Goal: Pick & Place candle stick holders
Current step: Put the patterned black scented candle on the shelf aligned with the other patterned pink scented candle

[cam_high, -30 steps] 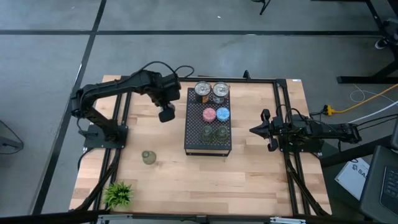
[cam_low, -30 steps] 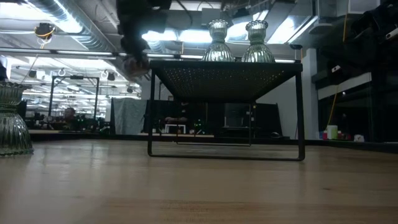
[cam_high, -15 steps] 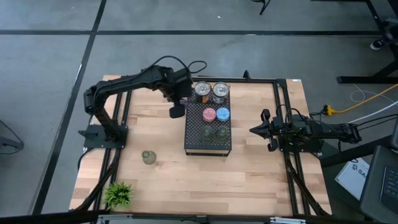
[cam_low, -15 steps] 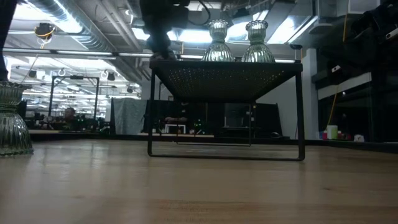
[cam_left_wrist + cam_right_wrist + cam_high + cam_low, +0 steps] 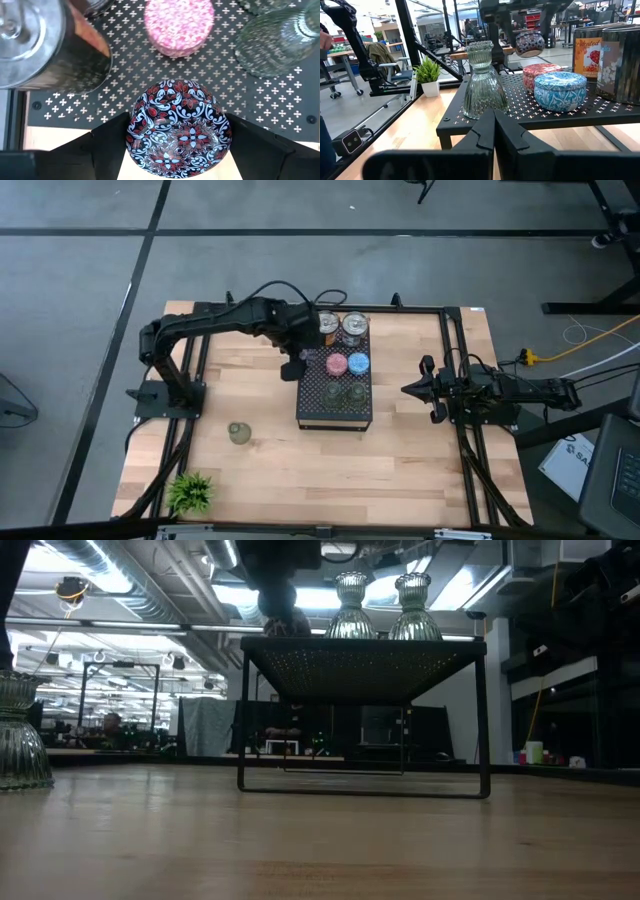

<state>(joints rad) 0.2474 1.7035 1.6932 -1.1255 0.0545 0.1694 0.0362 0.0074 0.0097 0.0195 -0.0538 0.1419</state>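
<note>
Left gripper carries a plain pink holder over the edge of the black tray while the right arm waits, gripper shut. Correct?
Not quite. The holder in the left gripper is patterned red, white and dark, as the left wrist view shows; a pink holder already sits on the black tray. The rest holds: right gripper waits, shut.

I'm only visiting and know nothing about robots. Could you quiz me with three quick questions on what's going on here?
1. True or false: the left end effector grips a patterned candle holder over the black tray's edge.
2. The green glass holder stands: A on the tray; B on the wooden table; C on the floor.
3. Fill in: the waiting right end effector is ____.
Key: 1 true; 2 B; 3 shut.
</note>
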